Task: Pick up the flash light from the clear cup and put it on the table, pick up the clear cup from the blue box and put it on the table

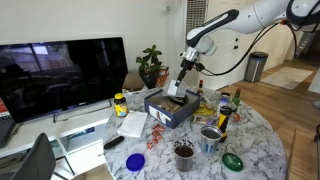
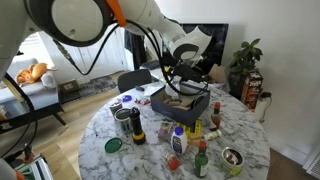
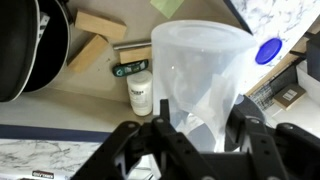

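Pinching the clear cup [image 3: 200,75] between the fingers [image 3: 160,140] of the pincer [image 3: 203,142], roughly half spread, with most of the cup standing out past the fingertips. Hanging over the blue box [image 1: 166,112], lifted clear of its floor. Looking empty in the wrist view.

Risking a slip or a buckled wall, judging by thin, slick plastic held at one end only. Risking a knock on the box wall if swung sideways before rising enough, and a topple if released tilted.

Facing a crowded table [image 1: 262,140]: bottles [image 2: 180,140] bunched just beside the box, a grey patterned cup [image 1: 210,138] and a dark brown cup [image 1: 184,152] near it. Leaving barer marble only toward the rim, so needing care at the round edge.
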Robot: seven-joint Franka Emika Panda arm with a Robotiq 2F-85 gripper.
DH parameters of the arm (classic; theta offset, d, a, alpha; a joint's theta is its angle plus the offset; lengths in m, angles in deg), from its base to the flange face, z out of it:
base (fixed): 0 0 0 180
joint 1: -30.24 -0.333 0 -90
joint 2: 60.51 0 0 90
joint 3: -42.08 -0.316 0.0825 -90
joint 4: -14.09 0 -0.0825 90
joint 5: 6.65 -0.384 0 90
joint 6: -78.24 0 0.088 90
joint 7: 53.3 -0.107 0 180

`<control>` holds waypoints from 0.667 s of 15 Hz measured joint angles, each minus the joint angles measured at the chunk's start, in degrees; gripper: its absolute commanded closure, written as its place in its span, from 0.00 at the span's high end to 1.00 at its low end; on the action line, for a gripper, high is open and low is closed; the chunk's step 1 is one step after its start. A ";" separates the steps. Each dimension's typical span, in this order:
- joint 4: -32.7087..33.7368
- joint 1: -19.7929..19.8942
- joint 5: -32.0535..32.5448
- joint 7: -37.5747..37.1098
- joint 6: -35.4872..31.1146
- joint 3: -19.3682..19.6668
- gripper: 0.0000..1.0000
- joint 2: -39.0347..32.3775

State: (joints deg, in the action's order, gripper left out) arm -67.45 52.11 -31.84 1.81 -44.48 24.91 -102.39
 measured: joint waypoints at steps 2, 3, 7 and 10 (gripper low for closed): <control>-4.93 0.67 -2.05 2.48 -0.40 0.80 0.30 3.11; -7.51 0.85 -3.11 3.75 -0.76 1.33 0.30 4.78; -18.28 0.68 -7.89 5.53 -5.66 3.75 0.30 11.55; -27.08 -0.39 -14.21 5.56 -15.58 4.79 0.30 16.45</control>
State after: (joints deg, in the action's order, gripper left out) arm -94.53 51.72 -46.05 7.37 -60.06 29.70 -85.94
